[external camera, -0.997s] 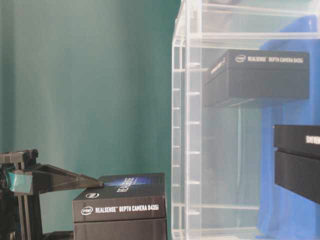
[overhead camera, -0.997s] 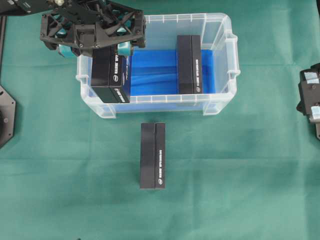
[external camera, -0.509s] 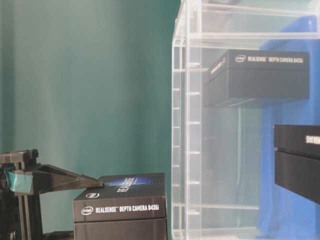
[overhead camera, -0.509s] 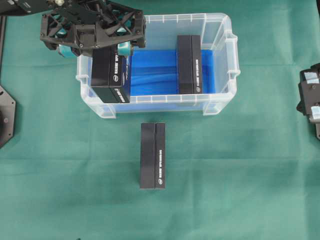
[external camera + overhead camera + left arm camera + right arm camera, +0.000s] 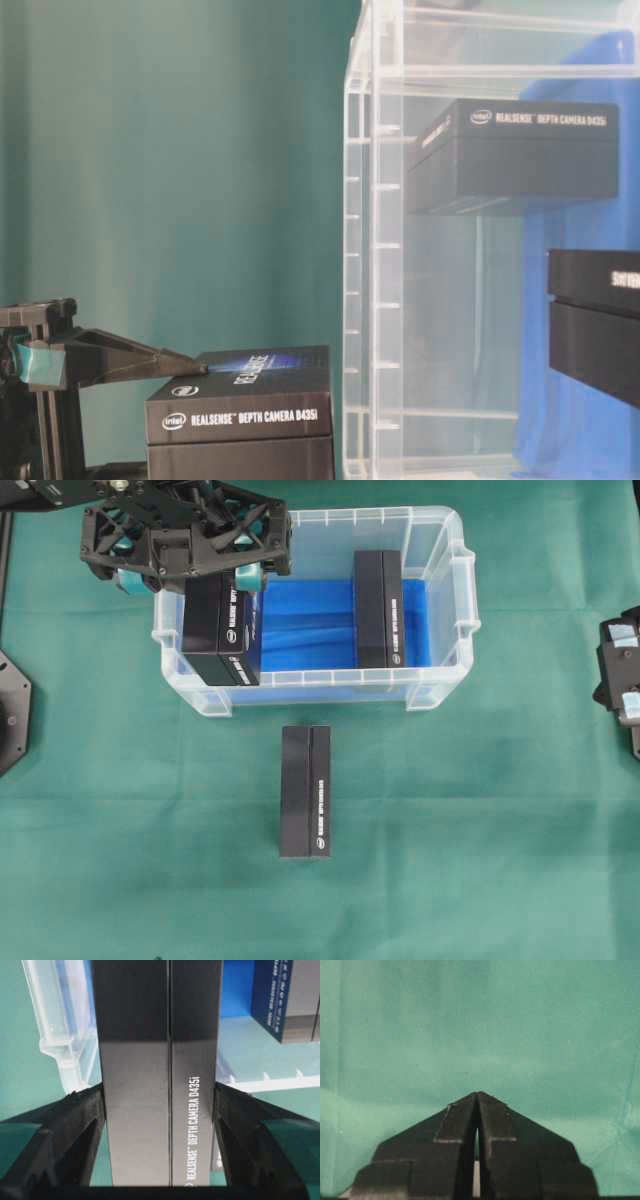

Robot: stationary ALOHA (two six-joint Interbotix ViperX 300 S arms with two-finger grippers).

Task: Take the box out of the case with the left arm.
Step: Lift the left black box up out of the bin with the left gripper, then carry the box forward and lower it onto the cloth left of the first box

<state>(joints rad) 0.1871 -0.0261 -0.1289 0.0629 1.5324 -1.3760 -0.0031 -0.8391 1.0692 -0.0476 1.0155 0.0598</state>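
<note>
My left gripper (image 5: 200, 580) is shut on a black box (image 5: 220, 640) and holds it over the left end of the clear case (image 5: 440, 525), with the box covering part of the front rim. In the left wrist view both black fingers (image 5: 80, 1125) press the sides of that box (image 5: 150, 1035), and the left gripper (image 5: 159, 1091) has no free gap. In the table-level view the held box (image 5: 240, 405) shows beside the case wall (image 5: 375, 250). My right gripper (image 5: 478, 1095) is shut on nothing over bare green cloth, at the overhead view's right edge (image 5: 622, 685).
A second black box (image 5: 378, 608) stands inside the case on its blue lining (image 5: 300, 620), toward the right. A third black box (image 5: 306, 792) lies on the green cloth in front of the case. Black arm bases sit at the far left edge (image 5: 10, 710).
</note>
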